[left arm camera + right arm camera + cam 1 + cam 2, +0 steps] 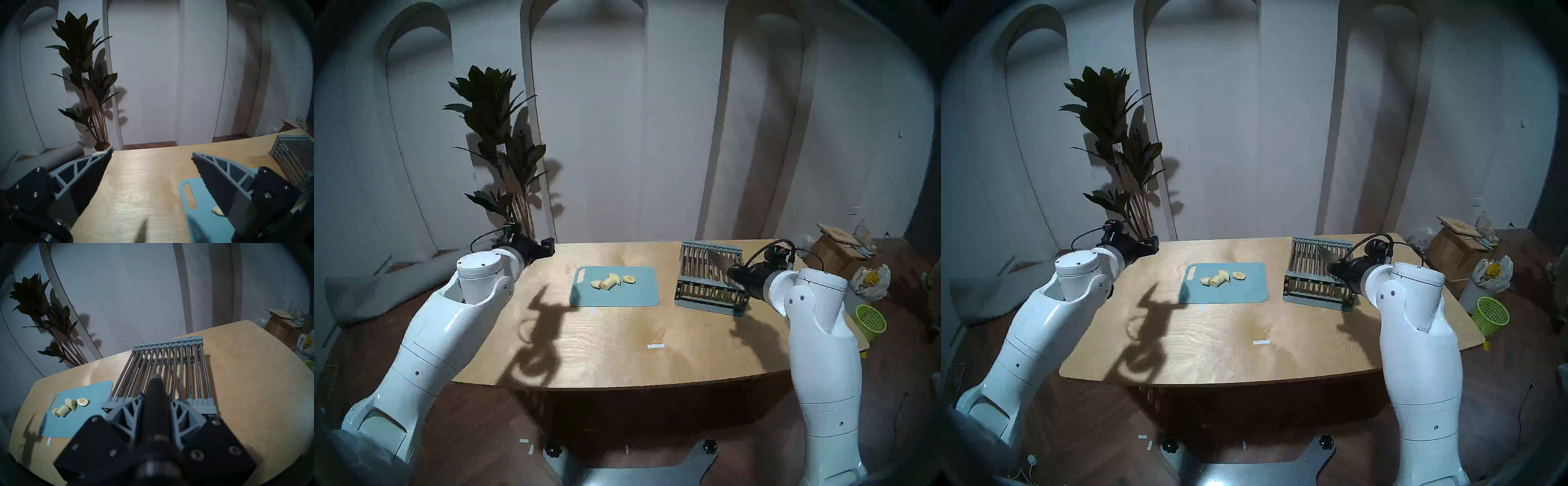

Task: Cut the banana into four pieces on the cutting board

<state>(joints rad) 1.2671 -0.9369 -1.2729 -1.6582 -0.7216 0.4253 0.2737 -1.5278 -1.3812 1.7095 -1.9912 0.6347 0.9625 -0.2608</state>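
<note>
The banana (608, 282) lies in several pale yellow chunks on the light blue cutting board (619, 298), near its handle-hole end. The right wrist view shows the same chunks (68, 406) on the board (59, 426). My right gripper (155, 395) is shut on the black handle of a knife. Its blade (717, 263) hangs over the grey slatted rack (711, 288), well to the right of the board. My left gripper (152, 152) is open and holds nothing, hovering at the table's far-left corner, left of the board (195, 220).
The wooden table (619, 346) carries a strip of white tape (655, 346) near the front. A potted plant (497, 142) stands behind the left corner. On the floor to the right are a green basket (870, 319), a bag (870, 278) and a cardboard box (836, 247).
</note>
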